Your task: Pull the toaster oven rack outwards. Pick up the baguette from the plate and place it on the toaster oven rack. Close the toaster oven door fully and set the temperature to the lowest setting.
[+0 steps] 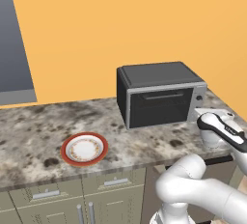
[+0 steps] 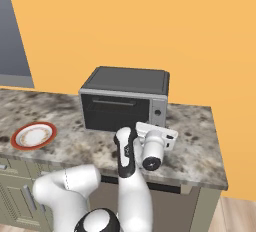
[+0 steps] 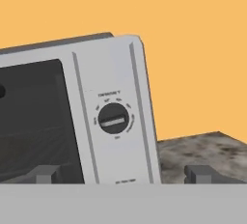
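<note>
the boxy dark grey toaster oven (image 1: 159, 92) with its silver front frame stands on the mottled grey stone desk (image 1: 34, 131), back against the orange wall (image 1: 120, 20). its flat dark door with the glass window (image 1: 159, 106) is shut upright against the frame, the slim bar handle (image 1: 162, 95) running across near its top. through the glass the cavity is too dark to make out the rack or any bread.

to the left of the oven, well apart from it and near the front edge of the desk, lies the small round plate with a red-orange rim (image 1: 84, 148), a patterned ring and a white centre. nothing rests on it.

the white arm's hand (image 3: 124, 174) hovers in front of the oven's right-hand control strip (image 3: 113, 117), close to it but not touching. its two dark fingertips (image 3: 44, 174) stand as wide apart as they go and hold nothing. in the hand view, which is tilted, the round black knob (image 3: 114, 118) with a pale bar across its face sits between the fingertips and above them, ringed by small markings too fine to read.

from the right base view the hand (image 2: 156, 137) is seen from behind, level with the lower right corner of the oven front.

below the desk run pale grey-green cabinet drawers (image 1: 46, 194) with bar handles.
</note>
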Motion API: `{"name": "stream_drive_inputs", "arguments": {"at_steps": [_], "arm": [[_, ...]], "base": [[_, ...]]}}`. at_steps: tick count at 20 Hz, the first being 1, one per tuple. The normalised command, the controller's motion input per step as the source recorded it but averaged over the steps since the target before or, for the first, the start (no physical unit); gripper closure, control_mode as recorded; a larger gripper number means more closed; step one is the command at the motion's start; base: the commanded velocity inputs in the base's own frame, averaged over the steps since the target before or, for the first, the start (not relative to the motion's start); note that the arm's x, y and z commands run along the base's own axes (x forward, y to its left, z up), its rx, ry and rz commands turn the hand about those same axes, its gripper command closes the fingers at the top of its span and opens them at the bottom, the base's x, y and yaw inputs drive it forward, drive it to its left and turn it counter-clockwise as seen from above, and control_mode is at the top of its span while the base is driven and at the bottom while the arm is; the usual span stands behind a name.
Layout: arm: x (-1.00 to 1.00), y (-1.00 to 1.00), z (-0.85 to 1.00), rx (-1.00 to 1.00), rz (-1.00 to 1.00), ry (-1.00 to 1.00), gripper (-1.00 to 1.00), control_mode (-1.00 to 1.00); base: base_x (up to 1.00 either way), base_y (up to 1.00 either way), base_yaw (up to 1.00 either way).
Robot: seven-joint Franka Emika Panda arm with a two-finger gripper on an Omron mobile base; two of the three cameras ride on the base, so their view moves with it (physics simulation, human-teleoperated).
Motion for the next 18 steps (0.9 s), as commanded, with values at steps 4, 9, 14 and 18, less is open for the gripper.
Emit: {"name": "stream_drive_inputs", "arguments": {"at_steps": [4, 9, 14, 18], "arm": [[0.0, 0.0, 0.07, -0.05, 0.0, 0.0, -1.0, -1.0], [0.0, 0.0, 0.01, -0.05, 0.0, 0.0, -1.0, -1.0], [0.0, 0.08, 0.0, -0.01, 0.0, -0.01, -1.0, -1.0], [0.0, 0.15, 0.02, 0.0, 0.0, -0.03, -1.0, -1.0]], "base": [[0.0, 0.0, 0.0], [0.0, 0.0, 0.0], [0.0, 0.0, 0.0], [0.0, 0.0, 0.0]]}}
